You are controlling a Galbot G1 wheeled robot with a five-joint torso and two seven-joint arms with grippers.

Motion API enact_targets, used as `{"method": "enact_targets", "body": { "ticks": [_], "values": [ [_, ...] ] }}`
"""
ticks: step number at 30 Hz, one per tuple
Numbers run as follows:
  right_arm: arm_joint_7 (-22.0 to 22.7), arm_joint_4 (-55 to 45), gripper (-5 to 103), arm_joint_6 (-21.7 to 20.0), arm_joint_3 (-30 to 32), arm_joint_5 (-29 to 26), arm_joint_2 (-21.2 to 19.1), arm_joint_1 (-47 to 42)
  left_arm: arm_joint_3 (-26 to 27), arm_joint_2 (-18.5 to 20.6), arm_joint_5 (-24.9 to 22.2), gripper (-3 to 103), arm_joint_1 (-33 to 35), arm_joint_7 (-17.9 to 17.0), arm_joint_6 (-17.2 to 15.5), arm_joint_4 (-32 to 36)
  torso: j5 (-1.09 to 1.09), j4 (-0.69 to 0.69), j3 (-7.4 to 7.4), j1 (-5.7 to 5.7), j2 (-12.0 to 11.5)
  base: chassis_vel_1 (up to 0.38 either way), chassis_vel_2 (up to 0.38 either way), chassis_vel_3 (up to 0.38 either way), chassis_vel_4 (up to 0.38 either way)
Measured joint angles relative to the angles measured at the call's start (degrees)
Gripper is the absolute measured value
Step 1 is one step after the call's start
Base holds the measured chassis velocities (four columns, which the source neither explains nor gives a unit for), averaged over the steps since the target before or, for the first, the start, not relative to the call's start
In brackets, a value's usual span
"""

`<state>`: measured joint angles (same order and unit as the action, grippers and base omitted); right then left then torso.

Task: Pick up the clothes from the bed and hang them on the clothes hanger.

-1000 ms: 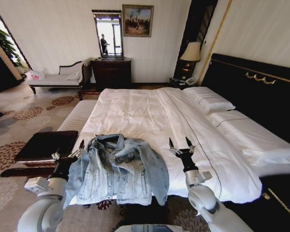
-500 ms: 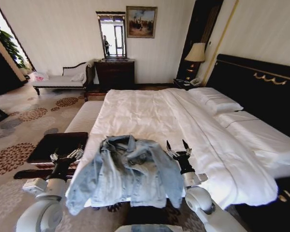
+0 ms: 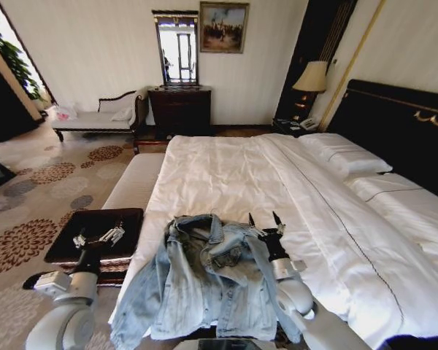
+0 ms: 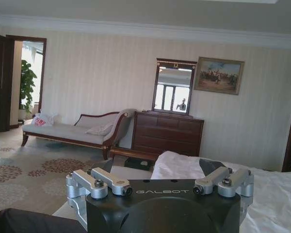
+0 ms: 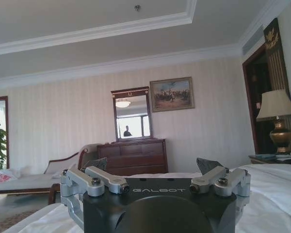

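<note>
Looking down from the head camera, I've got the denim jacket [image 3: 204,284] spread front-up at the foot of the bed [image 3: 226,171], collar toward the far side, its hem and one sleeve hanging over the near edge of the white quilt. My right gripper [image 3: 264,220] pokes up just beside the jacket's shoulder, fingers spread apart, holding nothing. My left gripper [image 3: 98,236] sits off the mattress, over the dark bench [image 3: 87,233] on the floor beside the bed, fingers also parted and empty. Both wrist cameras confirm it: jaws wide, nothing between them. Farther up, the quilt runs smooth to the white pillows [image 3: 347,153] and the black headboard [image 3: 394,127]. Beyond that, a table lamp [image 3: 312,79], a dark wooden dresser [image 3: 180,109] under a mirror [image 3: 179,47], and a chaise [image 3: 95,120] against the wall.
</note>
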<state>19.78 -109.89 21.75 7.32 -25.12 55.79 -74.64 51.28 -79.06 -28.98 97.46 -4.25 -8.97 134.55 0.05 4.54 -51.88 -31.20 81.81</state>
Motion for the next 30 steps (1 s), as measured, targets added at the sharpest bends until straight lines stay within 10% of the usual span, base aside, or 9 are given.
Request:
{"method": "enact_targets", "body": {
  "ticks": [15,22,30],
  "values": [
    [8.7,9.1,100,-14.8,-39.8,-6.5,-5.9,40.5,1.9,-0.4,0.1,100,-0.8,-1.4,-0.6,-0.3,-0.09,-0.05,0.02,0.04,0.0,0.0,-0.006,-0.002,0.003],
    [13.7,19.5,100,-20.4,-66.6,-9.2,3.2,62.5,1.9,-2.2,-0.4,100,-3.2,-1.8,-1.1,-0.1,-0.06,-0.02,0.01,0.04,0.0,0.0,0.0,0.0,0.0],
    [13.8,27.8,100,-22.0,-73.7,-11.8,15.3,67.4,2.8,-2.5,-1.3,100,-3.9,-1.9,-1.1,0.0,-0.06,-0.04,0.02,0.05,0.0,0.0,0.0,0.0,0.0]
  ]
}}
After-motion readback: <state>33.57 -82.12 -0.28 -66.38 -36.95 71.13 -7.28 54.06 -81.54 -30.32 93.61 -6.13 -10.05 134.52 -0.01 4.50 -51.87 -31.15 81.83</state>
